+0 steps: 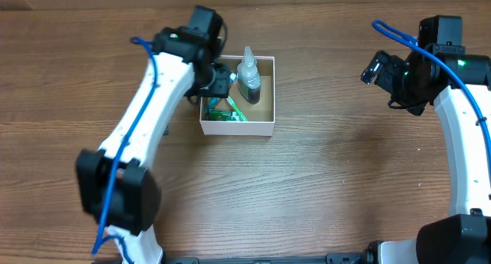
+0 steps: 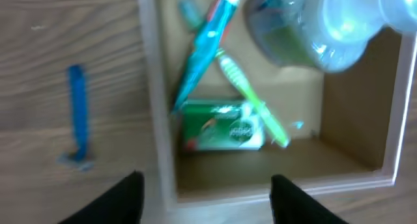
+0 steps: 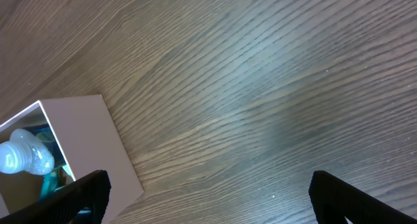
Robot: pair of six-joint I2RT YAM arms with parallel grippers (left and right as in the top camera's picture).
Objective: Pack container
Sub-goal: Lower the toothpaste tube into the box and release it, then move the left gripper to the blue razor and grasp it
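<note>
The container [image 1: 265, 128], a shallow cardboard box with white walls and a brown inside, sits at the table's upper middle. It holds a clear bottle with dark liquid [image 1: 248, 76], a green toothbrush [image 2: 251, 100], a teal tube [image 2: 205, 48] and a green packet [image 2: 225, 125]. My left gripper [image 2: 205, 198] is open and empty, just above the box's left wall [image 2: 156, 100]. My right gripper [image 3: 208, 198] is open and empty over bare wood, far to the right of the box; it also shows in the overhead view [image 1: 377, 69]. The box's white wall [image 3: 91, 139] shows in the right wrist view.
The blue cable [image 2: 77, 110] of the left arm shows over the wood left of the box. Wooden table [image 1: 330, 179] stretches all round the box.
</note>
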